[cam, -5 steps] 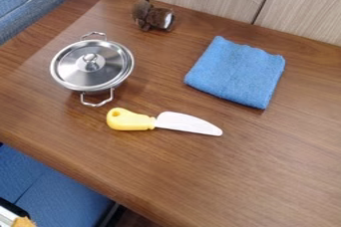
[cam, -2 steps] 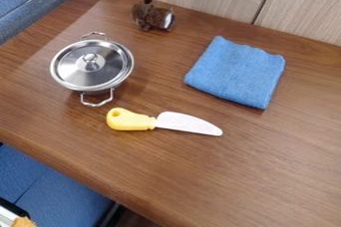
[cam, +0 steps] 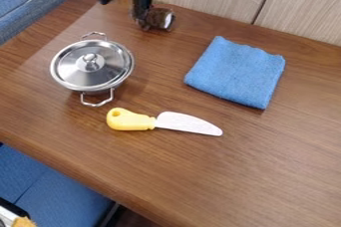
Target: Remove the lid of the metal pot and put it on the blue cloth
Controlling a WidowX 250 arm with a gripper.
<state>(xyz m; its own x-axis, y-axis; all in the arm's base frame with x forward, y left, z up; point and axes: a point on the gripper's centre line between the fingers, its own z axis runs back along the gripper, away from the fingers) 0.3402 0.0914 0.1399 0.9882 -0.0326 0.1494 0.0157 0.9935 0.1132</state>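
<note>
Cam view: we've got the gripper (cam: 122, 11) spread, nothing pinched, over the tabletop's (cam: 240, 166) top-left corner, by the brown toy (cam: 160, 18). Metal pot (cam: 101, 92) sits twd the L edge, lid (cam: 83, 75) on. Blue cloth (cam: 236, 71) lies flat nr the top edge, R of pot; knife (cam: 183, 123) lies below, btwn them.

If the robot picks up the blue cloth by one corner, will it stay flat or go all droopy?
The cloth would probably droop, since it looks soft and its edges are wavy. It seems folded, so it may come open when lifted. It is likely light and hardly slippery, going by its fuzzy surface.
</note>
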